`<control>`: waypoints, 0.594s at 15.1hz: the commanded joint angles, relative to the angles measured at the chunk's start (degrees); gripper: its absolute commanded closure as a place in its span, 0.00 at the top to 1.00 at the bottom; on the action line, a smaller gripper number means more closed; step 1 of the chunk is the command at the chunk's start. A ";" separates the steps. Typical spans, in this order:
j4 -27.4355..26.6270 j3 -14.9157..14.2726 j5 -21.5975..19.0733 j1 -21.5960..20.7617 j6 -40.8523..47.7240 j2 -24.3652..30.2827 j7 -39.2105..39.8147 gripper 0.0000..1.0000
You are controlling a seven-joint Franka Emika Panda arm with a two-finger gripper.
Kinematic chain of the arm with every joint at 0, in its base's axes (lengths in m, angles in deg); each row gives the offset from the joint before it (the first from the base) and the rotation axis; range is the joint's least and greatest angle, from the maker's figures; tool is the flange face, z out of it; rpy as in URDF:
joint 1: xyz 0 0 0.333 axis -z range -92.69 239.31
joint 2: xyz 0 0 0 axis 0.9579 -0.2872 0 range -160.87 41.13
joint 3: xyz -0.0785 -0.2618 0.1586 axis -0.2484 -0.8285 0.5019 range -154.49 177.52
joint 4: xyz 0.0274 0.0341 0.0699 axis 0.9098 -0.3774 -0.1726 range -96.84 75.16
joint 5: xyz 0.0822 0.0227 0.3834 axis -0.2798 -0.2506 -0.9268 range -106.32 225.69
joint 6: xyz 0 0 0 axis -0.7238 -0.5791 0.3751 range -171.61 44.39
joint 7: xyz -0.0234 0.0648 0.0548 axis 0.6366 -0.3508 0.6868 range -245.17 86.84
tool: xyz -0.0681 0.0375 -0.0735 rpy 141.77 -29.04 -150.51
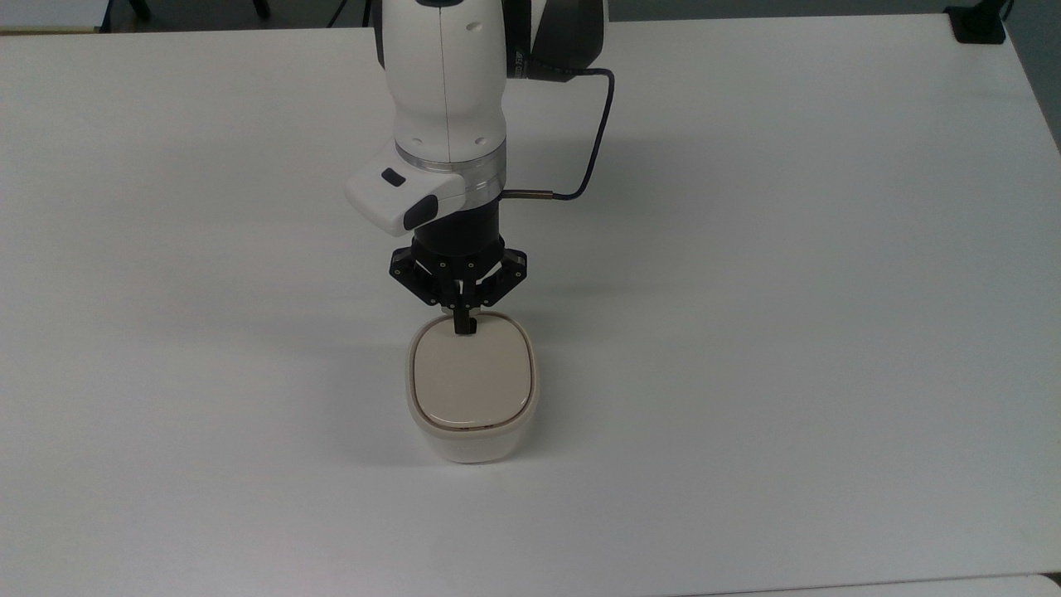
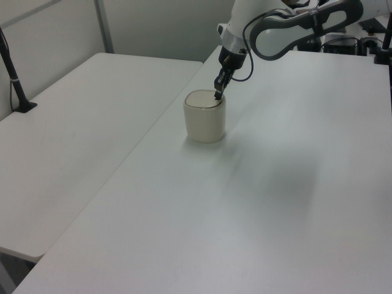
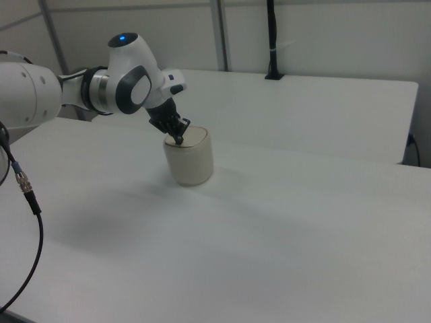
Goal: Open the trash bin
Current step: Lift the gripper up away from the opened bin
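The trash bin (image 1: pixel 471 435) (image 2: pixel 204 122) (image 3: pixel 190 165) stands upright on the white table, cream body with a beige lid (image 1: pixel 471 377) lying closed and flat. My gripper (image 1: pixel 465 329) (image 2: pixel 217 95) (image 3: pixel 179 141) is shut, its black fingers pressed together into one tip. That tip rests on the lid's far edge in the top view, right where the small black button lies, so the button is hidden under it. The white arm (image 1: pixel 448 99) reaches down from the top view's upper middle.
The white table (image 1: pixel 787 332) spreads wide on all sides of the bin. A second white table (image 2: pixel 79 135) adjoins it on the left view's left. A black post (image 3: pixel 272 40) stands at the back of the right view. A black cable (image 1: pixel 593 157) loops off the wrist.
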 commanded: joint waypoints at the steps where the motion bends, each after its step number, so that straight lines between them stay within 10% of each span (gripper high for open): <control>1: -0.81 -0.59 0.35 -0.52 0.96 3.36 -1.14 0.10; 5: -4.60 -0.94 0.44 -0.08 17.44 11.45 1.22 0.51; 7: -5.82 -0.94 0.53 0.01 25.62 14.61 1.23 1.00; 9: -7.06 -0.94 1.23 0.18 31.70 17.96 1.14 1.00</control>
